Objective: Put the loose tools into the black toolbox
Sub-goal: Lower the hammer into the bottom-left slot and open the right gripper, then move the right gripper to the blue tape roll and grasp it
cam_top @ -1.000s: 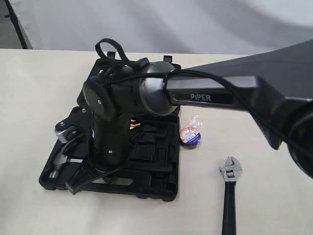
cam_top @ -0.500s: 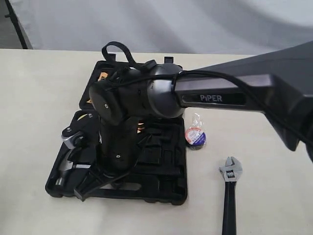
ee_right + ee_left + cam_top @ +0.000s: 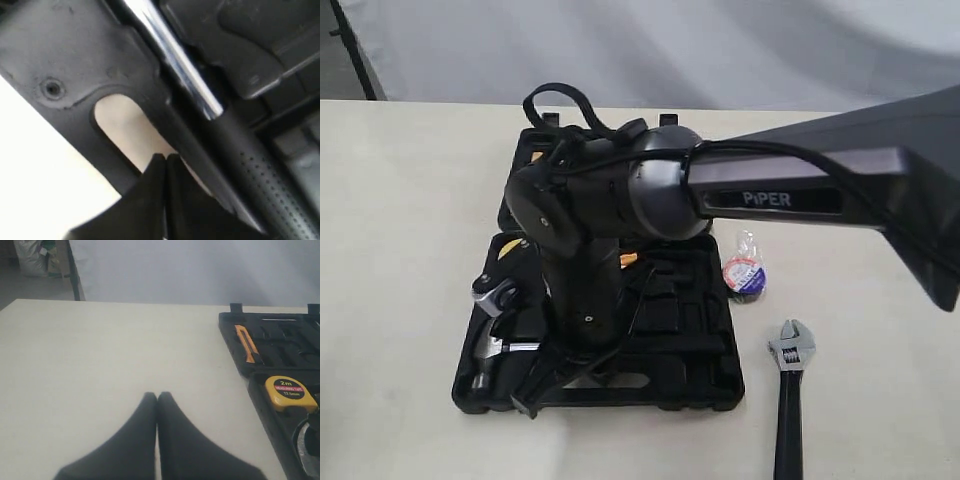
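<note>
The black toolbox [image 3: 692, 345] lies open on the table, and the claw hammer [image 3: 488, 348] rests in its near-left recess. My right gripper [image 3: 529, 399] is shut, with its tips down in the toolbox's cut-out handle [image 3: 119, 114], beside the hammer's steel shaft [image 3: 186, 67]. It holds nothing. The plastic-wrapped tape roll [image 3: 742, 272] touches the toolbox's right edge. The adjustable wrench [image 3: 790, 385] lies on the table to the right. My left gripper [image 3: 157, 394] is shut and empty over bare table, left of the toolbox [image 3: 235, 357].
A yellow tape measure [image 3: 290, 390] and an orange-handled knife [image 3: 246, 342] sit in the toolbox's recesses. The right arm [image 3: 770, 195] spans the scene and hides much of the far half of the case. The table edge runs along the back.
The toolbox has slid to the right with my right gripper in its handle cut-out. The tape roll was pushed right with it. The wrench has not moved.
</note>
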You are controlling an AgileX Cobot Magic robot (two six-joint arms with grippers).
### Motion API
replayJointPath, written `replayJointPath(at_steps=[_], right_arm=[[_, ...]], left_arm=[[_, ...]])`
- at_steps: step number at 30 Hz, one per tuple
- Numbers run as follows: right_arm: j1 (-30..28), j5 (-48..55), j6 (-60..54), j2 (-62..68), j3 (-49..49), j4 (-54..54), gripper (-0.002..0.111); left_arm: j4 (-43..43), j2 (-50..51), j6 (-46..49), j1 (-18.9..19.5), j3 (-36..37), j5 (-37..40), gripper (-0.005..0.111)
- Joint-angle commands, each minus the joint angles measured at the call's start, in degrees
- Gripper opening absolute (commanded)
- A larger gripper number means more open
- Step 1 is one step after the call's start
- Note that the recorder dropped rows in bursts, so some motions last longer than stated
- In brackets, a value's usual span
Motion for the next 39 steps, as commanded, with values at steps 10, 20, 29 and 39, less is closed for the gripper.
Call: replayJointPath(at_steps=[10,20,29,39], right_arm=[[-5.0,-3.1,4.5,-15.6,0.2,1.6,-0.001],[-25.3,-3.2,5.0,-19.0,9.4,-0.1,-0.001],[-35.0,-15.2,3.4,-19.1,18.8,-0.2,0.017],[-34.5,-18.0,-18.2,-15.3,18.9,-0.1,0.054]], left_arm=[[-0.8,-0.5,-0.6,0.2,0.5,-1.0,0.001],[-0.8,-0.5,-0.6,0.2,0.5,-1.0,0.001],[-0.8,-0.5,-0.6,0.2,0.5,-1.0,0.001],[-0.8,-0.5,-0.6,0.2,0.5,-1.0,0.001]])
